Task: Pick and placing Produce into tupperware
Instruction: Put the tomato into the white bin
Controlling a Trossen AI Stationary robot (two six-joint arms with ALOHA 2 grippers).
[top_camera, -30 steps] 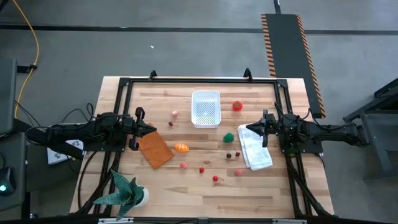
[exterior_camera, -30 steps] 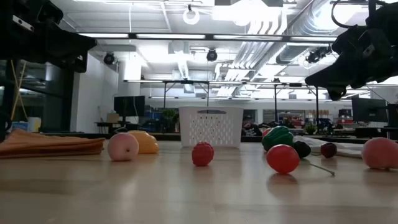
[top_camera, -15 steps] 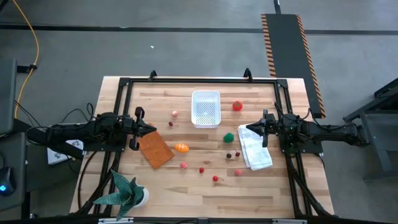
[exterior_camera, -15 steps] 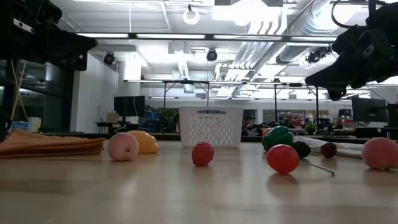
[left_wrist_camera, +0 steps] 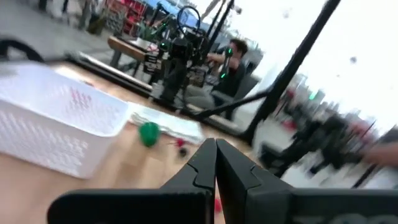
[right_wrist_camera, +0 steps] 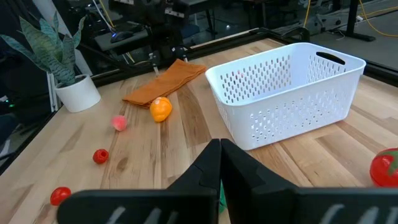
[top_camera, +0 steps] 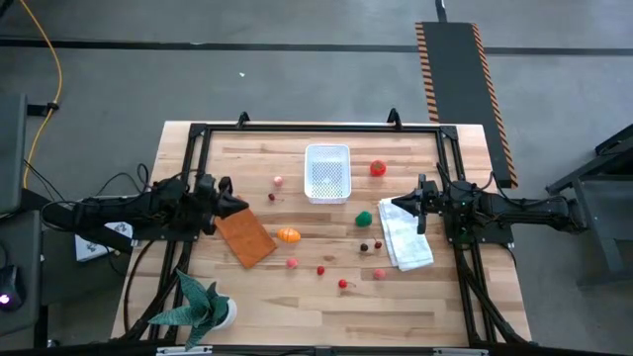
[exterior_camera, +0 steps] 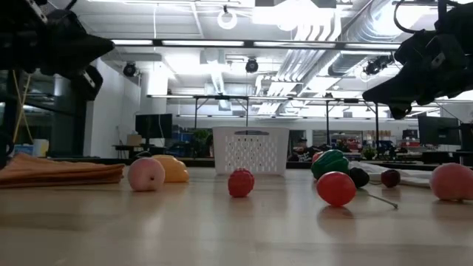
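The tupperware is a white perforated tub (top_camera: 327,173) standing on the table's far middle. It also shows as the tub (exterior_camera: 250,150), the tub (right_wrist_camera: 289,93) and the tub (left_wrist_camera: 56,124). Produce lies scattered on the wood: red tomato (top_camera: 377,169), green piece (top_camera: 364,218), orange piece (top_camera: 288,235), pink berry (top_camera: 278,181) and small red berries (top_camera: 320,269). My left gripper (top_camera: 241,206) is shut in the air over the orange-brown cloth's far corner. My right gripper (top_camera: 384,206) is shut above the white cloth's far corner, close to the green piece.
An orange-brown flat cloth (top_camera: 246,237) lies left of the orange piece. A folded white cloth (top_camera: 406,239) lies under the right gripper. A potted spiky plant (top_camera: 203,307) stands at the near left corner. A black frame rims the table. Bare wood lies along the near edge.
My left gripper has turned about its wrist while staying over the orange-brown cloth; its wrist view is blurred. Its fingers stay shut. The right arm and all the produce have kept still.
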